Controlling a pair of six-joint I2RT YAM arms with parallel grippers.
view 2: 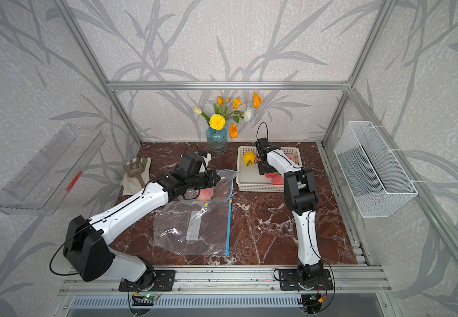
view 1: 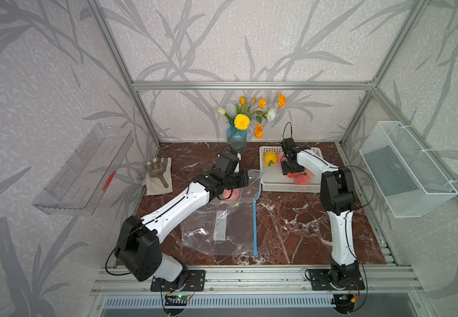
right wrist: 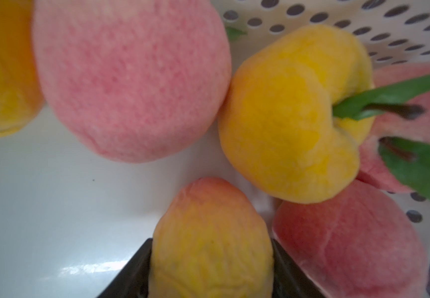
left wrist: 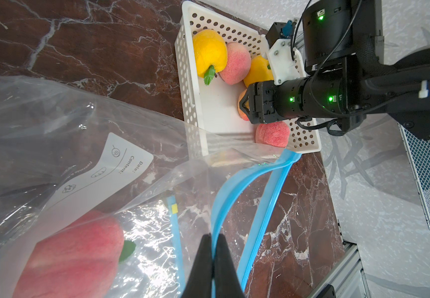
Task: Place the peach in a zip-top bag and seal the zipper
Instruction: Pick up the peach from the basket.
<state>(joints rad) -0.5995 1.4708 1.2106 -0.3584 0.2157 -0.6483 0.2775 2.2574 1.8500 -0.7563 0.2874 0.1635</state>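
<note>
pink fuzzy peach inside clear bag

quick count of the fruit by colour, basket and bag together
pink peaches: 4 (3 in the basket, 1 in the bag)
yellow fruit: 2
orange-yellow peach, at the right pincer: 1
total: 7

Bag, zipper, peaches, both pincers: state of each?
Bag, open, mouth edge lifted off the table.
Zipper, unsealed, its two strips apart.
Pink peach, inside the bag.
Left pincer, shut on the bag's blue zipper edge.
Right pincer, closing on an orange peach in the basket.
</note>
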